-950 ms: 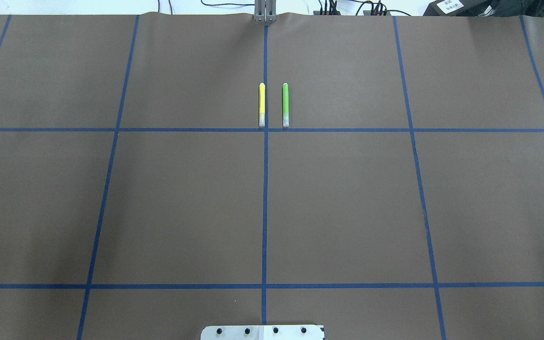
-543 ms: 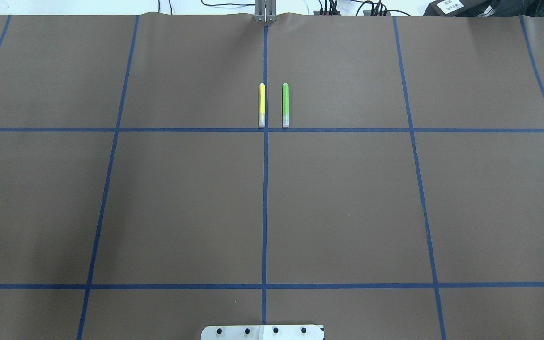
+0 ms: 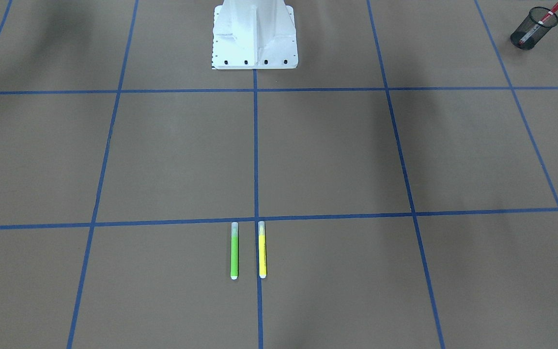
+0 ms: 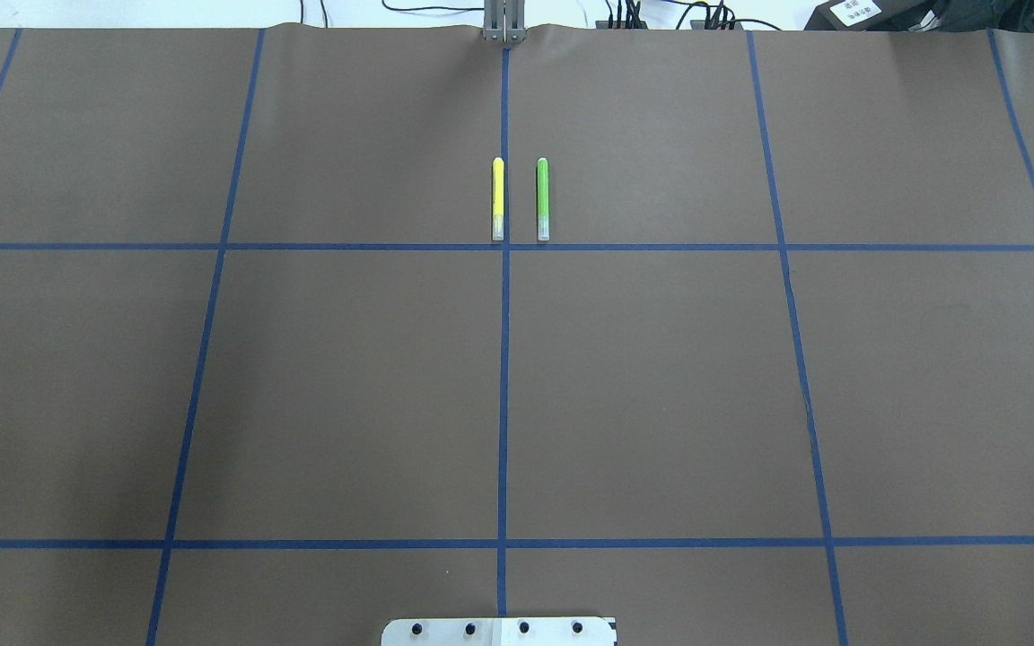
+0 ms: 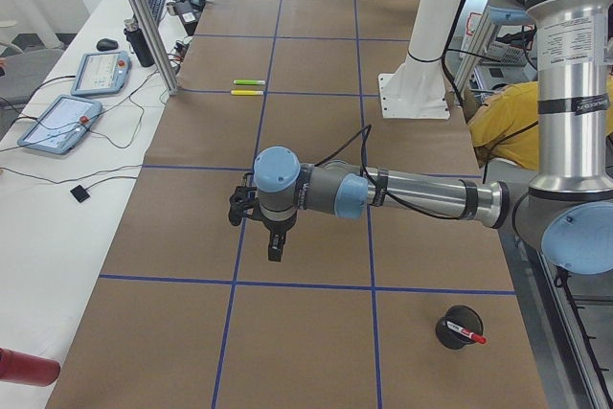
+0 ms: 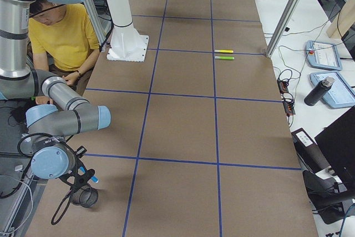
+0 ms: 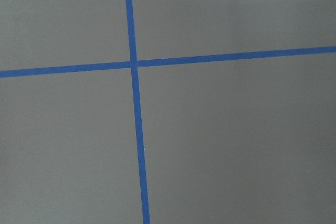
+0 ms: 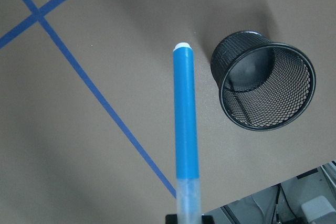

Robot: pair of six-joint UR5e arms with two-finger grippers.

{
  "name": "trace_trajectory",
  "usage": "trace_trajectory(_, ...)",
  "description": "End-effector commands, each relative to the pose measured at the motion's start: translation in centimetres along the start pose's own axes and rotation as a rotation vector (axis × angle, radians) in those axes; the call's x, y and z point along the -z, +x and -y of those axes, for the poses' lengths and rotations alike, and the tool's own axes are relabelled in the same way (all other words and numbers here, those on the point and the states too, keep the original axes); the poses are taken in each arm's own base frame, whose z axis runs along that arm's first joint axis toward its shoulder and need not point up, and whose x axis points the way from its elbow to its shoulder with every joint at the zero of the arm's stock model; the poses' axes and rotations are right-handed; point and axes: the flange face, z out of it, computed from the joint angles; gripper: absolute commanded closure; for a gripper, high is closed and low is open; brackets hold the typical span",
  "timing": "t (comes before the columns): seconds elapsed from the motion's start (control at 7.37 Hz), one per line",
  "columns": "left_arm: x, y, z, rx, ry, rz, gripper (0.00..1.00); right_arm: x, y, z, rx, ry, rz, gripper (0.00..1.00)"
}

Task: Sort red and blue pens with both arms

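Right of the white pedestal (image 6: 126, 31), the blue pen (image 8: 186, 124) is held clamped in the right gripper (image 8: 184, 217) beside an empty mesh cup (image 8: 265, 85), not yet dropped. Left of the pedestal, the red pen (image 5: 467, 335) is already lodged in a second cup (image 5: 452, 325). The left gripper (image 5: 273, 241) is parted. Beyond the pedestal, a green marker (image 4: 542, 199) and a yellow marker (image 4: 498, 199) are laid side by side.

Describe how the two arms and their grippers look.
Both the left arm and right arm are silver tubes joined by grey housings with round pale blue caps. A black cable loops along the left forearm; small dark lettering marks its upright tube. The left gripper and right gripper are black.
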Motion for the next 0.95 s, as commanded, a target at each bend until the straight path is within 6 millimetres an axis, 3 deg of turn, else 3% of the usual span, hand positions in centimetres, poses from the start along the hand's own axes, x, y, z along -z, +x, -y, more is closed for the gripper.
trace_trajectory(0.0, 0.2, 0.3, 0.4, -0.004, 0.005, 0.000, 0.00, -0.7, 3.0, -1.8, -0.073, 0.023, 0.014, 1.00)
trace_trajectory(0.27, 0.5, 0.6, 0.5, -0.012, 0.011, -0.001, 0.00, -2.2, 4.4, -1.8, -0.111, 0.012, 0.063, 1.00)
trace_trajectory(0.41, 0.5, 0.6, 0.5, -0.013, 0.012, -0.001, 0.00, -1.9, 5.2, -0.8, -0.120, 0.011, 0.078, 1.00)
trace_trajectory(0.68, 0.7, 0.9, 0.5, -0.018, 0.016, -0.002, 0.00, -2.0, 5.4, -0.9, -0.117, 0.017, 0.084, 1.00)
trace_trajectory(0.81, 0.8, 1.0, 0.5, -0.020, 0.017, -0.002, 0.00, -2.1, 5.5, -0.9, -0.118, 0.016, 0.084, 0.86)
